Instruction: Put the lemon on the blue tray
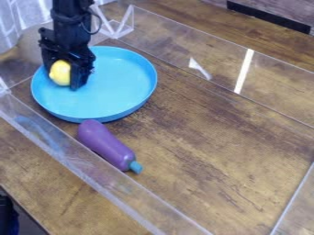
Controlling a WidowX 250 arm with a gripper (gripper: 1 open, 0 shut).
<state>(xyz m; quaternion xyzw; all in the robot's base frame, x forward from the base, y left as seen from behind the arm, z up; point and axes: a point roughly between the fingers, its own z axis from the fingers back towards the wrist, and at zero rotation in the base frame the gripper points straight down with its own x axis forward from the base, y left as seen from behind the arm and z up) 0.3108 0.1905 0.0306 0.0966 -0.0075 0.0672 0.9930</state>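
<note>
My claw (61,72) clamped on lemon (59,71), small, yellow, round, over blue tray's (123,87) left edge. Claw hides lemon's right part.

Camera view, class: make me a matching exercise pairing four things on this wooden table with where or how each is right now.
Column 1:
1. small yellow oval lemon
2. round blue plastic tray
3. purple eggplant with teal tip
4. black gripper

Column 2:
A. lying on bare wood, in front of the dish
B. jaws shut on the fruit
C. held over the dish's left part
D. resting on the table, far left

Pairs: 1-C, 2-D, 3-A, 4-B
</note>
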